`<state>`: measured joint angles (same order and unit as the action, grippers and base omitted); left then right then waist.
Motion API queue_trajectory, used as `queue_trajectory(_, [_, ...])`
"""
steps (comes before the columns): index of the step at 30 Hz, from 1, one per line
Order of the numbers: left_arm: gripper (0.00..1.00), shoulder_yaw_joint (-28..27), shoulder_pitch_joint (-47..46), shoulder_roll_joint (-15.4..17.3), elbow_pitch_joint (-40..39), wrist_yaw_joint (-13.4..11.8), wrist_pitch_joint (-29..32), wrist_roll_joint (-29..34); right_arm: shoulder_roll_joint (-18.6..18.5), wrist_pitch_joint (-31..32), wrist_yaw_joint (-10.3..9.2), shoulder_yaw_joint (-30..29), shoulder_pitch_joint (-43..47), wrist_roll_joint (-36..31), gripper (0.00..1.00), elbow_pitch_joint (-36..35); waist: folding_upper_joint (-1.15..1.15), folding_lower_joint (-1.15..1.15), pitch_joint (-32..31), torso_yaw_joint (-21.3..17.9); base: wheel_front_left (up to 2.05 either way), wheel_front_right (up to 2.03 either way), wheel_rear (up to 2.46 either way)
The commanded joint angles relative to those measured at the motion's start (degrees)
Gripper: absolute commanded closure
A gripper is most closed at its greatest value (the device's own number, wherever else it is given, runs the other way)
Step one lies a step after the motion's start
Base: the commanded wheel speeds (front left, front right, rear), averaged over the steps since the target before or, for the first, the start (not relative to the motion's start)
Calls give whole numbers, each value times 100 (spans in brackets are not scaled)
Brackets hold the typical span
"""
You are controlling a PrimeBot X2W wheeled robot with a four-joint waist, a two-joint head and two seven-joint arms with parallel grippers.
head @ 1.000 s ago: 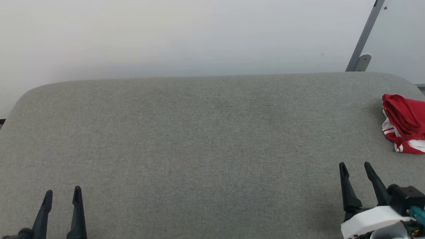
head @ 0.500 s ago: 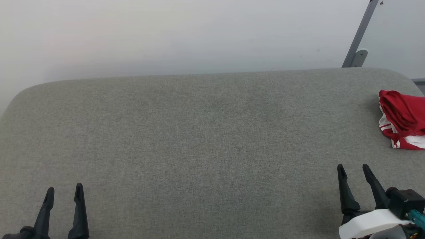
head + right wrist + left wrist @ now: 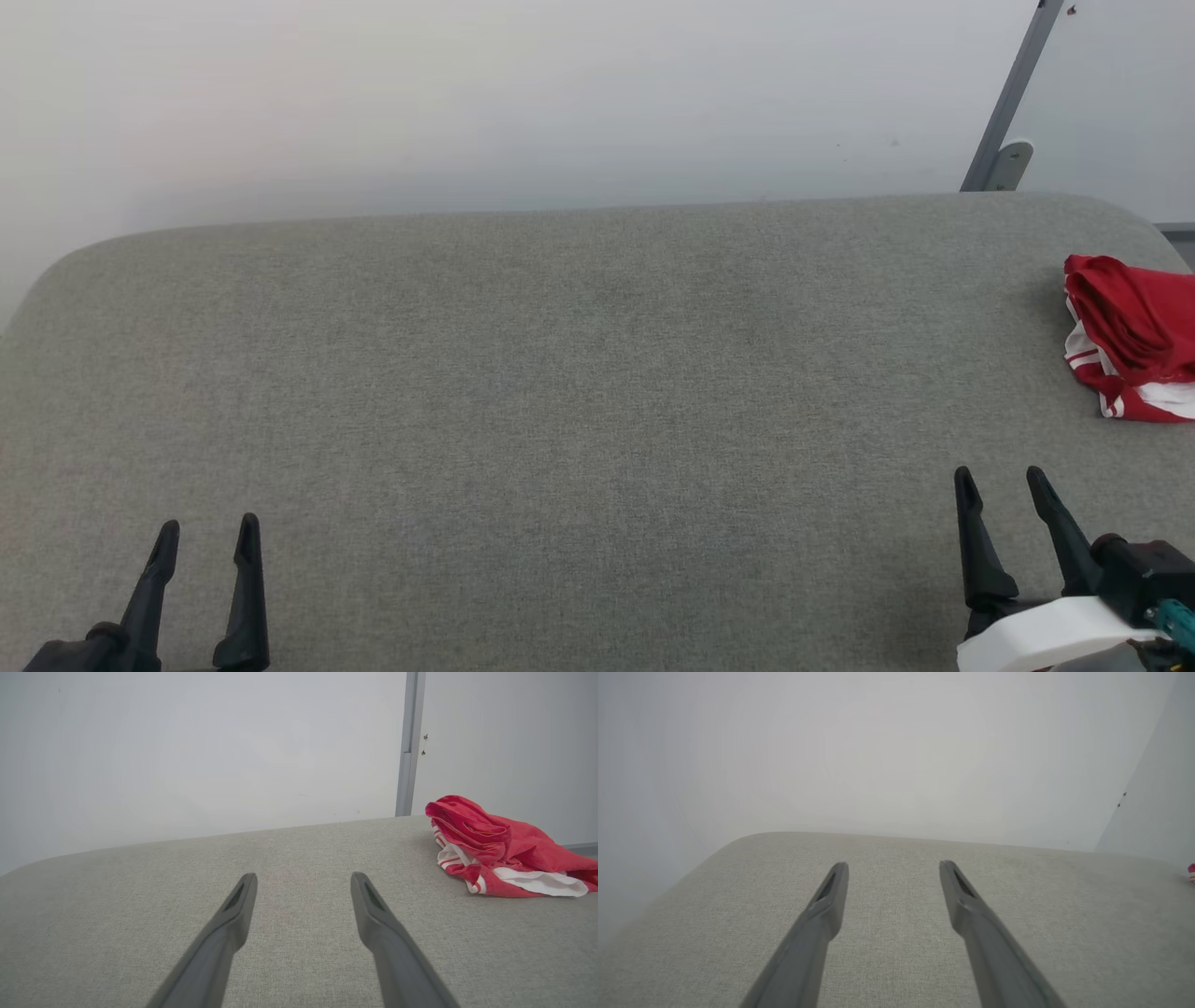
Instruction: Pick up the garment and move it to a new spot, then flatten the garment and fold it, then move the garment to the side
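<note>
The garment (image 3: 1134, 336) lies crumpled in a red heap with white, red-striped trim at the far right edge of the grey table (image 3: 579, 373); the right wrist view has the garment (image 3: 500, 849) at its right, and a sliver of the garment (image 3: 1191, 872) peeks in at the left wrist view's right edge. My right gripper (image 3: 999, 478) hovers low at the table's front right, open and empty, well short of the heap. At the front left, my left gripper (image 3: 207, 528) is open too, nothing between its fingers (image 3: 831, 896). The chest letters are hidden in the folds.
A pale wall rises behind the table. A grey metal post (image 3: 1008, 103) with a bracket leans at the back right corner, just beyond the garment. The table's rounded back corners and far edge are in view.
The head camera has barely shifted, so the scene sits about where it did a second ago. My left gripper has edged right; my right gripper sits at about the same height. The garment has not moved on the table.
</note>
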<state>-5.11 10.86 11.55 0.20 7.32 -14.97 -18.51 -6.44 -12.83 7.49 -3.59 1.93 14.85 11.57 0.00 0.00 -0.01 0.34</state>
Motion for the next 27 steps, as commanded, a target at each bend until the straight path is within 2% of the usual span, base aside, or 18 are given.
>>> queue_trajectory(1, [0,37,-87,57,36,19,-28,20,27,16,0,-12,80,-31,0,-43,0,0,-5,6,0,0,0])
queue_trajectory(24, [0,25,-199,65,69,19,-28,96,55,152,0,-45,161,-92,0,-188,0,0,-37,25,0,0,0])
queue_trajectory(25, [100,35,-123,66,83,0,0,78,52,146,0,-40,109,-73,100,-167,0,0,-37,25,0,0,0])
queue_trajectory(27, [100,48,-92,12,178,-1,14,85,69,147,0,-32,131,-74,100,-75,0,0,-37,25,0,0,0])
